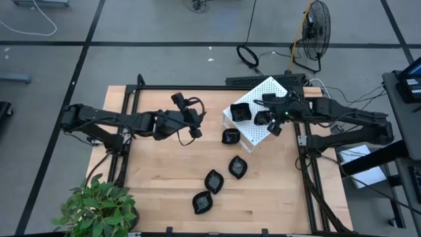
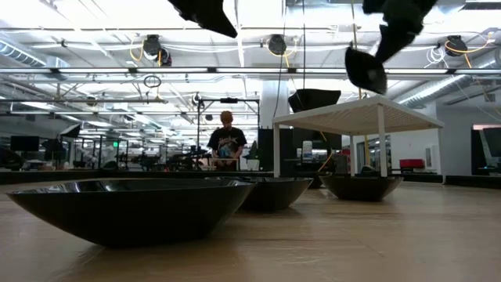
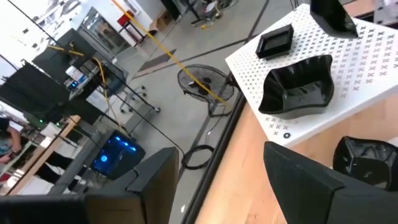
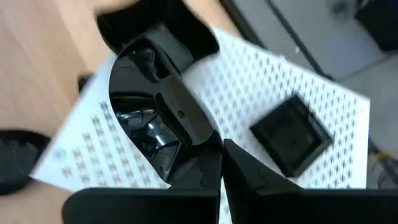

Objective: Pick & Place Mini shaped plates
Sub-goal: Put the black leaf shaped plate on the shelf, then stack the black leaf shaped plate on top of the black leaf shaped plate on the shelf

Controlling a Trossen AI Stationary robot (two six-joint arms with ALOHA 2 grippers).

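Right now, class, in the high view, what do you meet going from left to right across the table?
Potted plant → left tool, open → four black plates on the wood, first → white box → right tool, shut on a plate.

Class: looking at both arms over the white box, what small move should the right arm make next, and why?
Probably lower and release: the right hand is shut on a small black plate above the white box, beside another plate already there. The left hand is open, empty.

glossy black mini shaped plates [image 1: 214, 180]; white perforated box [image 1: 271, 92]; pale wood table [image 1: 164, 178]
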